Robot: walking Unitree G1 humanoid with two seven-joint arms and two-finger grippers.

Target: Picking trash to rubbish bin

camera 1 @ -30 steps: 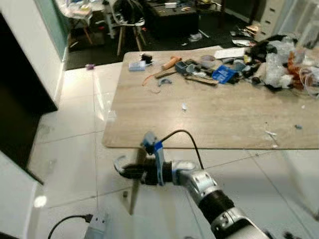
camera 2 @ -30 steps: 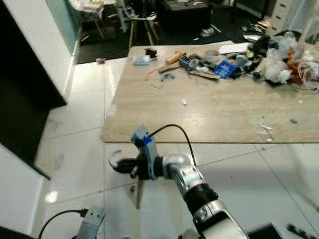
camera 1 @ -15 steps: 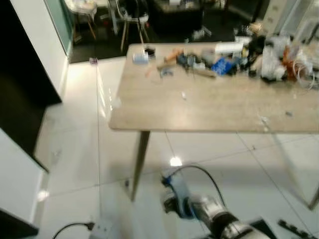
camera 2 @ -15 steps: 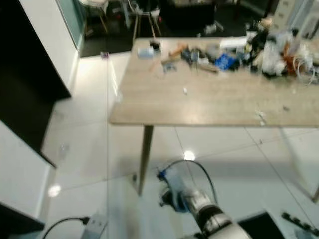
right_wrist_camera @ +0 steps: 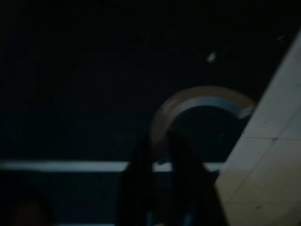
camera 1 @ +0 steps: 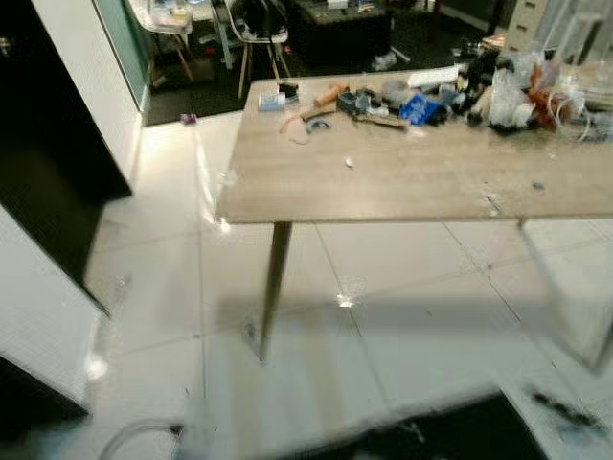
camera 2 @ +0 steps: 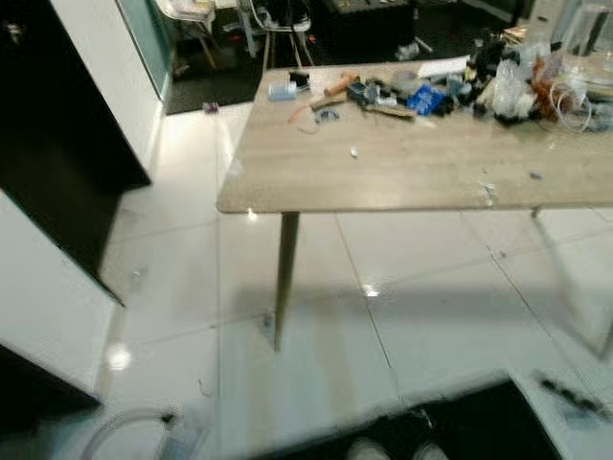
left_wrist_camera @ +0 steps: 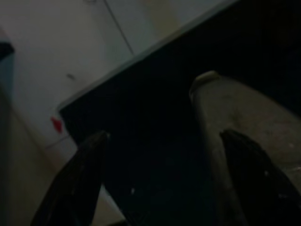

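Right gripper (right_wrist_camera: 162,197): two black fingers (right_wrist_camera: 136,188) pressed nearly together, pinched on a curved clear strip of trash (right_wrist_camera: 197,101), seemingly a torn ring of tape; held over dark ground beside a pale tiled floor (right_wrist_camera: 268,155). Very dim view.

Left gripper (left_wrist_camera: 160,183): two fingers (left_wrist_camera: 77,183) spread wide apart, nothing between them, hung over a black mat (left_wrist_camera: 155,117) next to a pale rounded shape, perhaps a shoe; not identified with certainty.

One wooden table (camera 1: 412,182) on white floor tiles (camera 1: 144,287); one slanted leg (camera 1: 272,287) clearly seen, another blurred at the far right. Clutter along the far edge: one orange-handled tool (camera 1: 329,94), one blue packet (camera 1: 418,108), one heap of clear plastic (camera 1: 508,96); remainder too blurred for a count. Two small white scraps near the front edge (camera 1: 490,201).

Two chairs (camera 1: 257,29) beyond the table. One black cable (camera 1: 134,439) on the left gripper's wrist mount at lower left.

Against the second before: camera swung and pulled back; right arm with the strip, then raised before the table edge, gone from the head views.
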